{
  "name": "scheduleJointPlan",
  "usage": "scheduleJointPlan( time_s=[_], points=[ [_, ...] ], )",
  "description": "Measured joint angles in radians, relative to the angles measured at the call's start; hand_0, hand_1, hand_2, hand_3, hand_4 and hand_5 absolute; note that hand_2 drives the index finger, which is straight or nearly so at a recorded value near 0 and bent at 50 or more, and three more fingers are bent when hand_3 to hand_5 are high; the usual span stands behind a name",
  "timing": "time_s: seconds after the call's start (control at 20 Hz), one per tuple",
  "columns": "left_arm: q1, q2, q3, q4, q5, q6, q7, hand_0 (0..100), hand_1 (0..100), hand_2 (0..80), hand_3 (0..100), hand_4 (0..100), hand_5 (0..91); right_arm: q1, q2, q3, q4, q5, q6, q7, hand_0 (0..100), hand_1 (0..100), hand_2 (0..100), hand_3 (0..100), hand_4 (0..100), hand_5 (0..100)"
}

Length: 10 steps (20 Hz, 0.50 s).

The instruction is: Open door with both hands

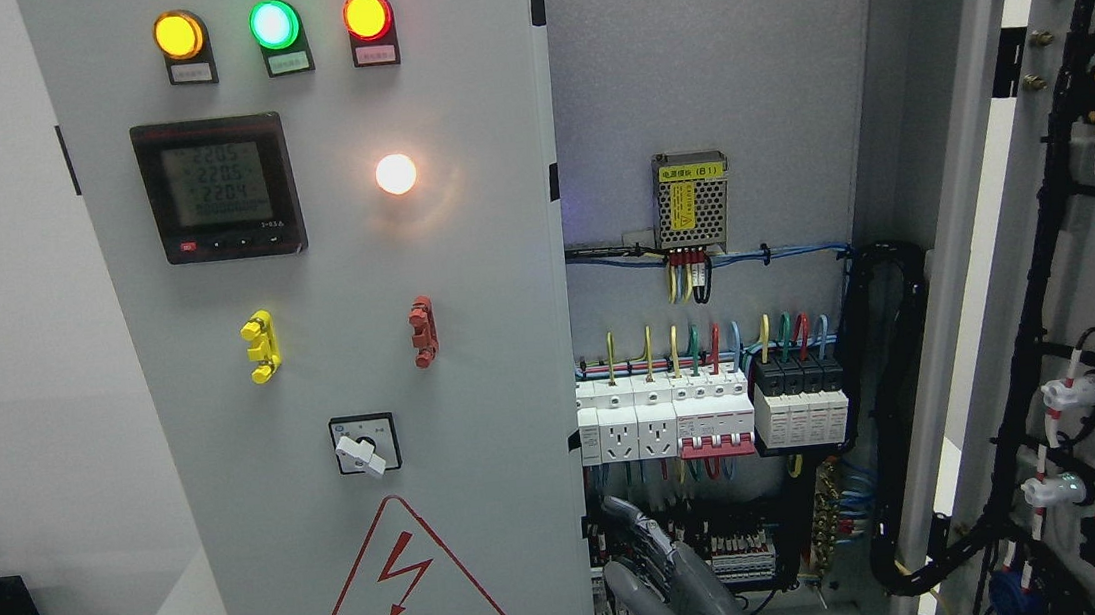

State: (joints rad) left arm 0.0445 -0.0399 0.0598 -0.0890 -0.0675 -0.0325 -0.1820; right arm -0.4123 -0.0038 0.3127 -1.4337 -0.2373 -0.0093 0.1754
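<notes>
Nearest you, at the bottom edge of the cabinet opening, is the right hand [675, 587]. Its fingers [642, 534] are stretched upward and relaxed, holding nothing. They stand just beside the free edge of the left door [472, 355], in front of the lower terminals.

The right door [1093, 285] already stands swung wide at the right side, with its wired inner face toward you. The left door looks shut, flush with the front, so I judge that leaf to be the step in hand.

To do it well, bring the fingertips over to the left door's inner edge and hook them behind it. Pull outward and to the left along the arc of the hinge, not straight back. Keep the knuckles off the breakers [714, 422] and the loose coloured wires above them. Stay below the selector switch [365, 451] so that you don't knock it.

Several things you cannot check from here:
- The wrist and forearm are cut off at the bottom edge.
- The thumb is hard to make out.
- You cannot tell whether any finger already touches the door edge.
- The left hand is out of sight.
- No handle or latch shows on the left door.
- The foot of the cabinet lies below the picture.
</notes>
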Motion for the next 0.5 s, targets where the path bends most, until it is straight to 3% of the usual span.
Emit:
scheduleJointPlan(
  time_s=[0.5],
  points=[
    [0.000, 0.000, 0.000, 0.000, 0.000, 0.000, 0.000, 12, 39, 0.0, 0, 0, 0.0, -0.041, -0.005, 0.011, 0.033, -0.049, 0.023, 0.006, 12, 39, 0, 0, 0, 0]
  ],
)
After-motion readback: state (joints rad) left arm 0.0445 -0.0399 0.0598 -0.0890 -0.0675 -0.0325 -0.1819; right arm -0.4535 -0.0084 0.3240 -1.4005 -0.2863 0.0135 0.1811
